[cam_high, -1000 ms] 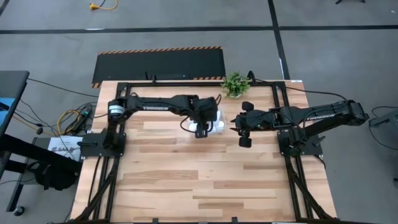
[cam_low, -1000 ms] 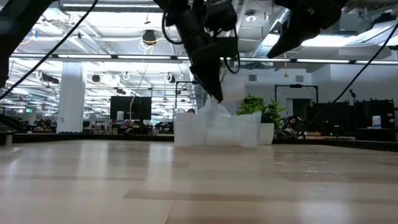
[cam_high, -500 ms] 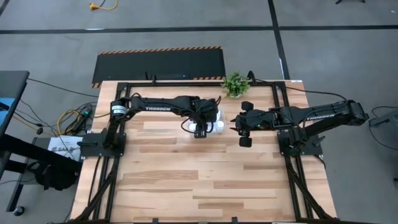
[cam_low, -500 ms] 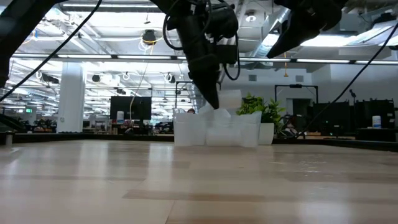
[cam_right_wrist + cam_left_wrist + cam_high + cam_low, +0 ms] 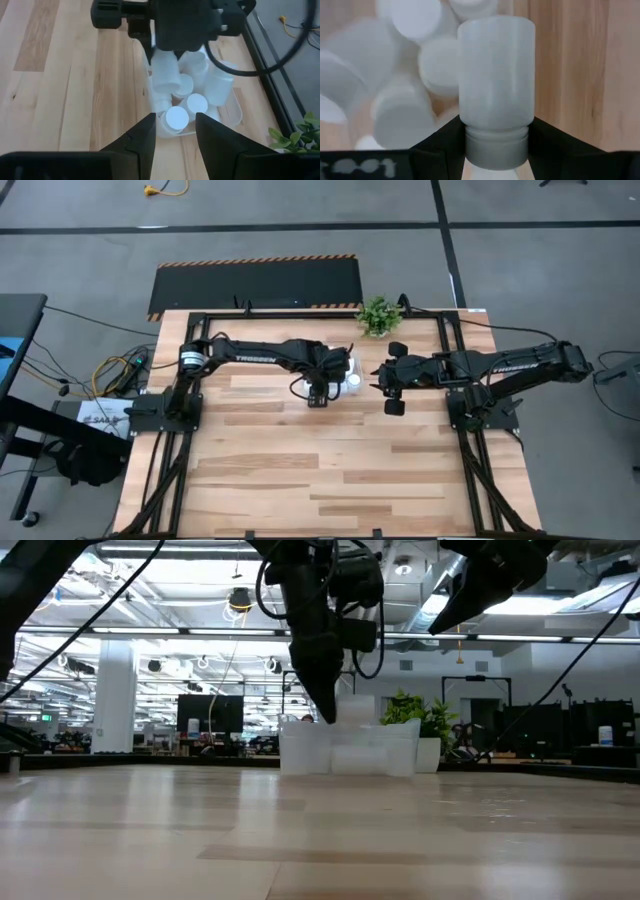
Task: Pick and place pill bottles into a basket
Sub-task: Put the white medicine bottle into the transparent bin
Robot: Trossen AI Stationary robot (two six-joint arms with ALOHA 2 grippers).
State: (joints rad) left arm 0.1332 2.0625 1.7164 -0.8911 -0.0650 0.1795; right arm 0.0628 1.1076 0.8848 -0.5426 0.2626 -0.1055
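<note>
The clear basket [image 5: 340, 383] stands on the far middle of the table [image 5: 330, 470] and holds several white pill bottles [image 5: 192, 102]. My left gripper [image 5: 495, 137] hangs over the basket's near left part, shut on one more pill bottle [image 5: 496, 70], which points down into the basket. In the low view this bottle [image 5: 357, 708] sits just above the basket's rim [image 5: 350, 730]. My right gripper [image 5: 174, 131] waits part open to the right of the basket, raised, with nothing between its fingers. My left gripper pinches the pill bottle at its ringed neck [image 5: 495, 147], just under the cap, between its two fingers [image 5: 447, 145]. The fingers come steeply from above. The bottle hangs below them, base downward, over the bottles in the basket; whether it touches them cannot be seen.
A small green potted plant [image 5: 378, 315] stands at the table's far edge, right behind the basket. Black frame rails [image 5: 462, 430] run along the table's sides. The near half of the wooden table lies bare.
My left gripper has sunk a little toward the basket and tipped more steeply downward, carrying the held bottle down to about the rim's height. It has stayed shut on the bottle.
</note>
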